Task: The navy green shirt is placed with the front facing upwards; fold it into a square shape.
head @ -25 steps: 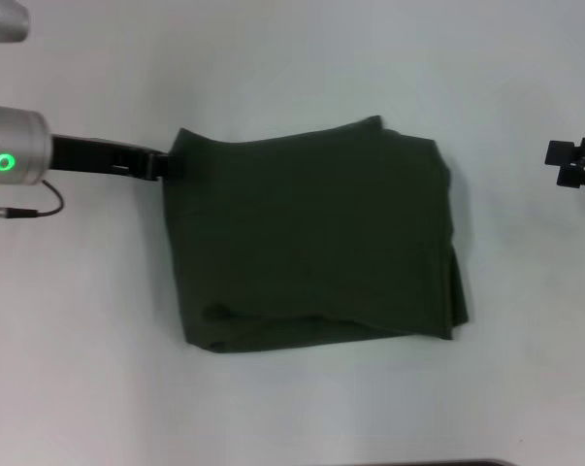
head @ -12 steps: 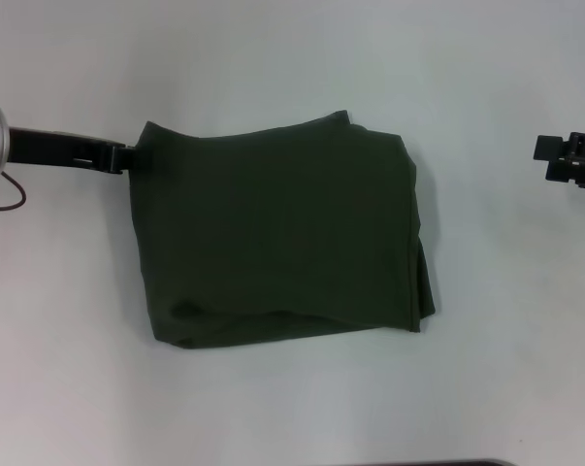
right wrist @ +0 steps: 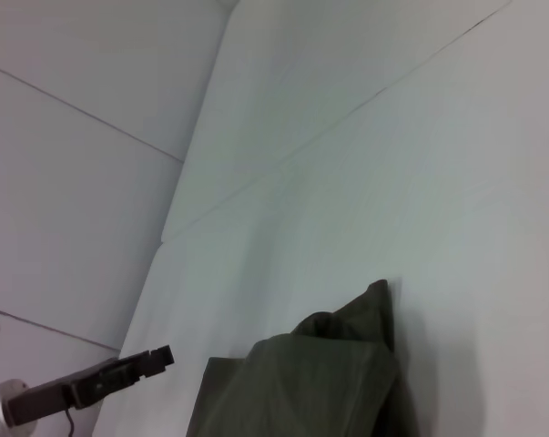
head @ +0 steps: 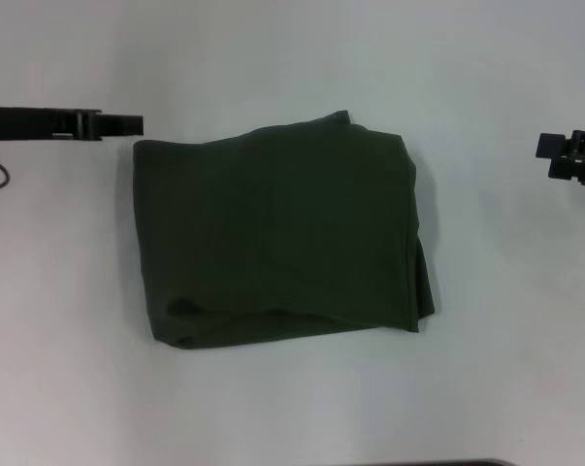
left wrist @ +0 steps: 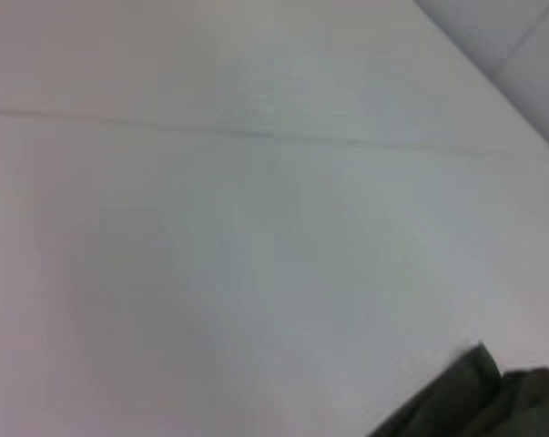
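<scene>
My left gripper [head: 127, 124] sits at the upper left of the head view, fingers drawn together, holding nothing, its tip just clear of the near upper corner of the navy green shirt [head: 277, 233]. The shirt lies right of and below that tip, at frame centre, folded into a rough square with plain fabric up, slightly wider than deep. My right gripper [head: 564, 155] waits at the right edge, well apart from the cloth; its finger state I cannot tell. The left is plainly nearer.
</scene>
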Motion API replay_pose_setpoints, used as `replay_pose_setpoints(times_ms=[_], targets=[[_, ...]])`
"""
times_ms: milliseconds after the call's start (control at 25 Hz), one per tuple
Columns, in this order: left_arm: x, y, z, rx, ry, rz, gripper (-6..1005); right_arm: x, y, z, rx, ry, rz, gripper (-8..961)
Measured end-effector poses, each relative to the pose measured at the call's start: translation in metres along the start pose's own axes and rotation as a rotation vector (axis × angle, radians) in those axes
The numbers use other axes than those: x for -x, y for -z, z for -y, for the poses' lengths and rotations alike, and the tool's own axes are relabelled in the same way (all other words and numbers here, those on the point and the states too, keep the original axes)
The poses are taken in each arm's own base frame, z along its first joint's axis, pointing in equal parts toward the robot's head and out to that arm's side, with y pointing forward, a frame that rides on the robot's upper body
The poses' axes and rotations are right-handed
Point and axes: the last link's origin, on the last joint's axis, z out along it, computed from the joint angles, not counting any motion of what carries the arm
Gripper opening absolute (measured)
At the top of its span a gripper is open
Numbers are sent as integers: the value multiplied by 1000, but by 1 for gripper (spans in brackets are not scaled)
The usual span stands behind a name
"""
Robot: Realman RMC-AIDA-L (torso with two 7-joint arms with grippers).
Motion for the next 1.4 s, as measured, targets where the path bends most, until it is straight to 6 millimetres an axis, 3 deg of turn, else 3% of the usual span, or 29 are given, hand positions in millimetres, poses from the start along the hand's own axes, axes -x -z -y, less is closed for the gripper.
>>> replay_pose_setpoints(times_ms=[80, 280, 400, 800, 1040, 1200, 1400], targets=[[1, 4, 1, 9, 12, -18, 166, 1, 0, 0, 0, 5, 0, 857], [6, 8, -29, 199, -32, -63, 385, 2, -2, -1, 6, 24, 0, 854], [11, 7, -46, 305, -62, -78, 619, 3, -5, -3, 16, 48, 0, 852], [39, -22, -83, 467, -107, -46, 830, 8, -27, -15, 65, 132, -4, 800], [54, -33, -87, 502, -85, -34, 921, 9, -29, -20, 93, 179, 4, 599], [62, -41, -89, 512, -68, -24, 920, 9, -30, -20, 95, 184, 3, 348], [73, -50, -91, 505, -58, 12, 920, 8, -32, -21, 96, 184, -1, 153]])
